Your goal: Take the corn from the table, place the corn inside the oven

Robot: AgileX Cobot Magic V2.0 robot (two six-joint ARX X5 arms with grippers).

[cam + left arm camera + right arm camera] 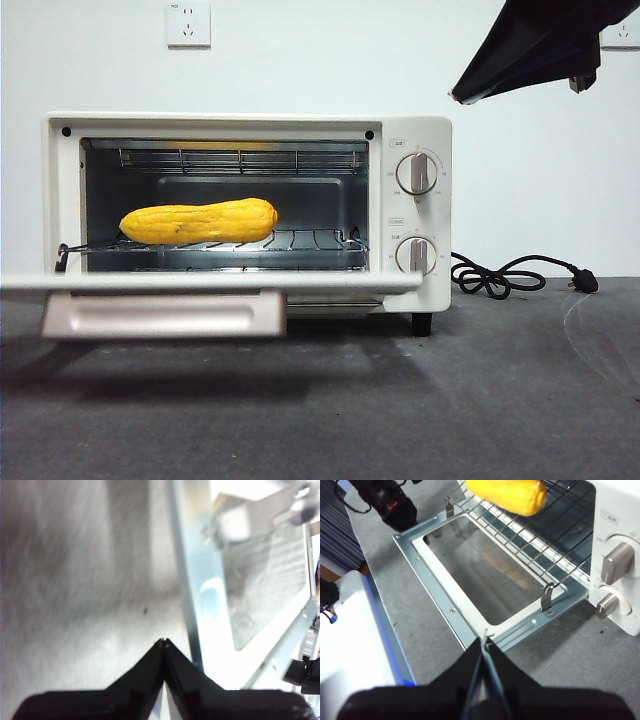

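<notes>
The corn (199, 221) lies on the wire rack inside the open oven (430, 290), looking light, stiff and bumpy (best pinched mid-cob). The right gripper (485, 641) and left gripper (164, 641) both have jaws closed on nothing.

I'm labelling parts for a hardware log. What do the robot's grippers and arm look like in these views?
Both grippers are matte black. The left gripper and right gripper each have two wedge-shaped jaws that taper to a narrow point above a broad black base. In the front view, one arm shows only as a dark, angular black shape at the top corner. No markings or cables are visible on them.
</notes>
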